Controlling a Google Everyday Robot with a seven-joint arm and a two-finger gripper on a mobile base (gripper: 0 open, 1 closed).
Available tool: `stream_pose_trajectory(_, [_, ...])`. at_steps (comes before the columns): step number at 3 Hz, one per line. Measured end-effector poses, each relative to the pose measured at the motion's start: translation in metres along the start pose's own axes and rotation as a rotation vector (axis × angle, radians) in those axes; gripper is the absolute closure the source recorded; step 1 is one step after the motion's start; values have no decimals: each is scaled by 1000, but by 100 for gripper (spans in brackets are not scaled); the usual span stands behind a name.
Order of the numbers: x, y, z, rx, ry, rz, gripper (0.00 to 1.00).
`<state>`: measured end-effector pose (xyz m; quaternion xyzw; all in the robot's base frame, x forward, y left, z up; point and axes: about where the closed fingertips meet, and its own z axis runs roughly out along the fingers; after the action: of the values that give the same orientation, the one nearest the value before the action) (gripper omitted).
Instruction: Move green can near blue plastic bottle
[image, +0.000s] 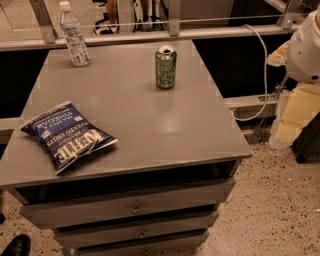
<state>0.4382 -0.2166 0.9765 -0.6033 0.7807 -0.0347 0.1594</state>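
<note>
The green can (165, 67) stands upright on the grey cabinet top (150, 120), at the back, right of the middle. It has a silver top and pale scrawled markings. The blue plastic bottle (74, 34) is clear with a white cap and stands upright at the back left corner, far to the left of the can. My gripper (289, 131) hangs at the right edge of the view, off the cabinet and higher than its top, well to the right of the can. It holds nothing that I can see.
A dark blue chip bag (65, 134) lies flat at the front left of the top. The cabinet has drawers (135, 207) below. A rail (150, 36) and a white cable (262, 70) run behind it. A black shoe (15, 246) is at the bottom left.
</note>
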Motion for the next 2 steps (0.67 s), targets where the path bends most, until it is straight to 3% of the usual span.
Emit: stream_pose_trajectory(2, [-2, -5, 0, 21, -33, 0, 0])
